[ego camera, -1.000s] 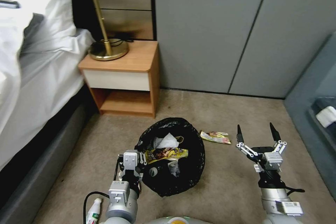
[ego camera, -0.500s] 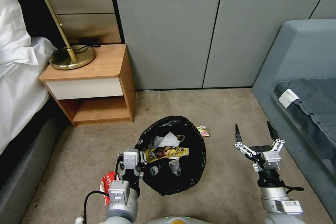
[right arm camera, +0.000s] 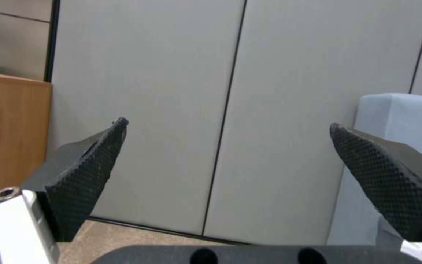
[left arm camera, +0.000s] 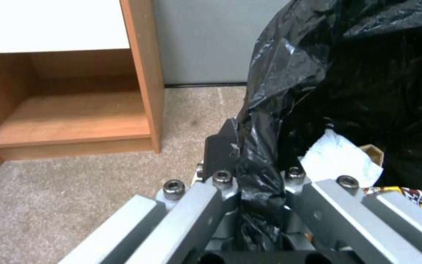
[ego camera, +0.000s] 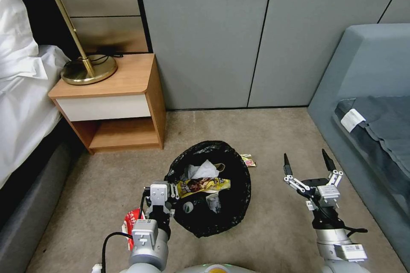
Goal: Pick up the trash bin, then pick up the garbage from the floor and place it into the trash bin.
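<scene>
Left gripper (ego camera: 170,194) is clamped on the bag-lined rim of the trash bin (ego camera: 232,204), held just off the carpet in front of the robot, w/ a yellow wrapper (ego camera: 205,185) and white tissue (ego camera: 204,170) already inside. Right gripper (ego camera: 308,167) hangs spread wide & empty, to the bin's right. Judging by this, bin pickup is done and collecting is partway: at least 2 bits remain on the floor, a small wrapper (ego camera: 248,160) just behind the bin and a red wrapper (ego camera: 131,226) beside the left arm.

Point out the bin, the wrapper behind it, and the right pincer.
bin (ego camera: 237,204): head view, black liner on its right side.
wrapper (ego camera: 248,160): head view, its middle, on the carpet.
right pincer (ego camera: 306,162): head view, midway between the open fingertips.
</scene>
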